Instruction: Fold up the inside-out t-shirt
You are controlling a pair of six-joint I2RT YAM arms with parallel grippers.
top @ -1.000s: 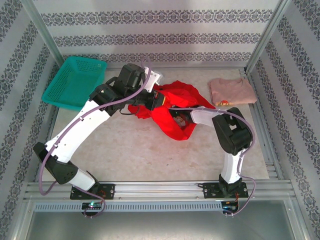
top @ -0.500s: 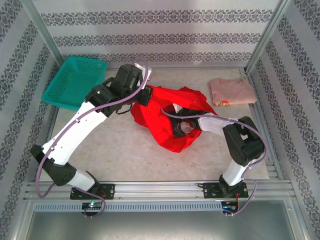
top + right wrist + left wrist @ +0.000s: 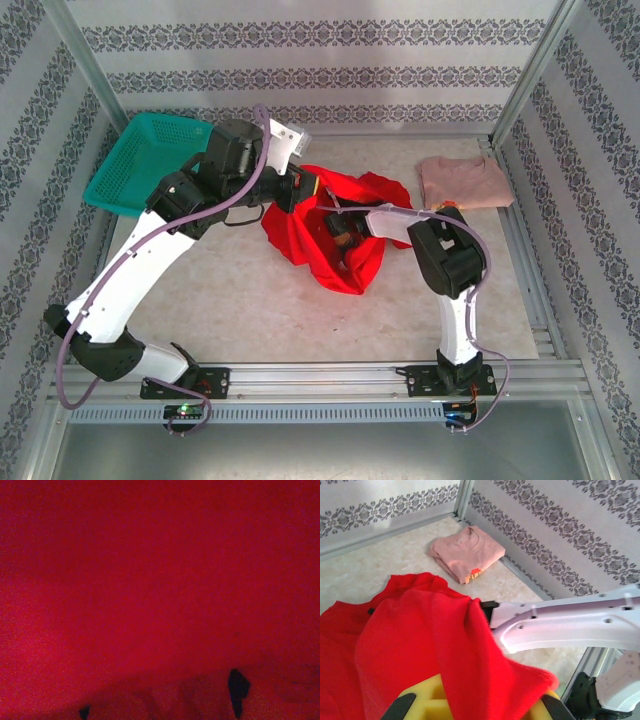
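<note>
Now left gripper (image 3: 303, 190) clamps red t-shirt (image 3: 345, 268) — right gripper (image 3: 340, 228) buried inside, state unclear.

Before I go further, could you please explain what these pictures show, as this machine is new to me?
Two robot arms are bolted to the near edge of a table. One picture looks down from above; the other two come from cameras on each wrist. On the table are a red t-shirt, a folded pink shirt and a teal basket. The left claw is shut on the red t-shirt, lifting one part. The right claw is pushed into its folds; whether it grips, I cannot tell.
</note>
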